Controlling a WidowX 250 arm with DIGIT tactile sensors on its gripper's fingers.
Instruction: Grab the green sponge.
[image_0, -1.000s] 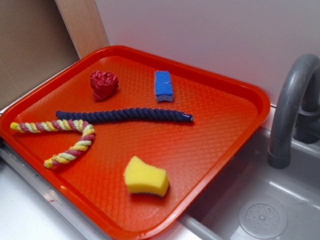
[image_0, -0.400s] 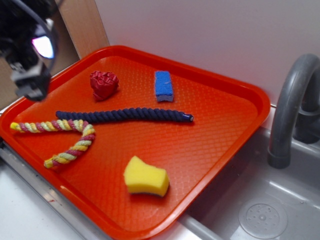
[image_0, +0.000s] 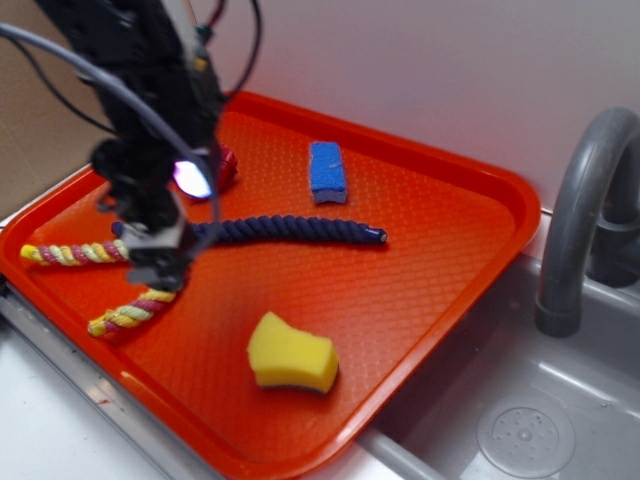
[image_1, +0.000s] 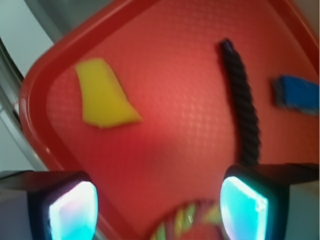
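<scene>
The green sponge (image_0: 292, 353) is a yellow foam block with wavy sides and a thin dark underside, lying near the front edge of the red tray (image_0: 430, 280). It also shows in the wrist view (image_1: 104, 94), upper left. My gripper (image_0: 158, 262) hangs over the left part of the tray, above the multicoloured rope, well left of the sponge. In the wrist view the gripper (image_1: 157, 210) is open and empty, its two fingertips (image_1: 74, 212) wide apart.
A dark blue rope (image_0: 270, 230) lies across the tray's middle. A multicoloured rope (image_0: 130, 312) lies at the left. A small blue sponge (image_0: 327, 171) and a red heart (image_0: 226, 168) sit at the back. A grey faucet (image_0: 580, 220) and sink (image_0: 500, 420) are at the right.
The arm has swung in from the upper left and come down over the left part of the tray. The objects on the tray have not moved.
</scene>
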